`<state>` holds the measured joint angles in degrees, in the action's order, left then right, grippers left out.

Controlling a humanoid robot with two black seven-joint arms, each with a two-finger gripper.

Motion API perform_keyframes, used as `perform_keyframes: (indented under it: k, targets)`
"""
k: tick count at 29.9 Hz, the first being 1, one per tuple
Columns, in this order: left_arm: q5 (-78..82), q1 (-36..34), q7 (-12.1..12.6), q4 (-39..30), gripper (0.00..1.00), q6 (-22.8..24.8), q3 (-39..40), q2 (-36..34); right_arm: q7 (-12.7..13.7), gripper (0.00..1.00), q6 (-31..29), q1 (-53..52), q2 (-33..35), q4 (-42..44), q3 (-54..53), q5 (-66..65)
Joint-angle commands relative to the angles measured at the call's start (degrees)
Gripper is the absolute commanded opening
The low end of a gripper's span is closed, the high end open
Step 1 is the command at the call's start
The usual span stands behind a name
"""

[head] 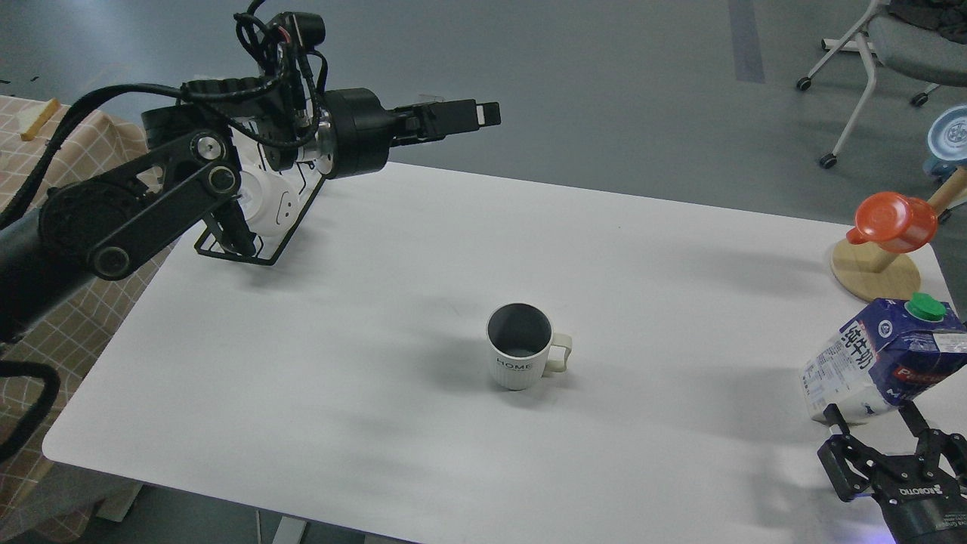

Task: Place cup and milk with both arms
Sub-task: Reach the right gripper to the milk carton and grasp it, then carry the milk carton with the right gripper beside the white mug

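The white ribbed "HOME" cup (520, 355) stands upright near the middle of the white table (363, 302), handle to the right. The blue and white milk carton (880, 355) with a green cap stands tilted at the table's right edge. My right gripper (870, 415) is open at the bottom right, its fingers (832, 417) spread just in front of the carton's base. My left gripper (483, 113) is high above the table's far left, pointing right, far from the cup. It is seen side-on, so its fingers cannot be told apart.
A black wire rack (257, 249) holding white smiley mugs sits at the far left corner, under my left arm. An orange-red cup (893, 221) hangs on a wooden stand (872, 273) at the far right. A checked-cloth table (60, 340) is left; a wheeled chair (869, 53) is behind.
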<state>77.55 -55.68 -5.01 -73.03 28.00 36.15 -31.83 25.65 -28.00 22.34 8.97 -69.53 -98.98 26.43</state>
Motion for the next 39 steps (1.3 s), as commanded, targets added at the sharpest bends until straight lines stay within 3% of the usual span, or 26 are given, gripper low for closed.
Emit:
perform_keyframes:
  k: [1,17,21,24,26,31,39]
  targets:
    - [0.06,0.48,0.0,-0.01,0.97,0.0,0.06,-0.25,-0.16,0.9,0.0,-0.98,-0.01,0.01,-0.16,-0.07]
    - [0.06,0.57,0.7,0.26,0.97,0.0,0.06,0.19,-0.6,0.65,0.0,-9.69,0.08,6.51,-0.77,-0.77]
    - [0.06,0.66,0.7,1.4,0.97,0.0,0.15,0.36,-0.6,0.46,0.0,-9.6,0.08,5.9,-0.77,-0.77]
    - [0.06,0.66,0.7,1.66,0.97,0.0,0.15,0.45,-0.51,0.23,0.0,-9.6,-0.01,5.63,-0.69,-0.68]
    - [0.06,0.66,0.7,1.75,0.97,0.0,0.15,0.45,-0.42,0.15,0.0,-9.6,0.08,5.28,-0.69,-0.68]
    - [0.06,0.57,0.62,2.28,0.97,0.0,0.15,0.37,0.01,0.14,0.0,-9.25,-0.01,3.09,0.01,-0.59]
    - [0.06,0.57,0.62,2.81,0.97,0.0,0.15,0.45,0.01,0.14,0.0,-8.81,-1.68,-8.24,6.86,-0.59]
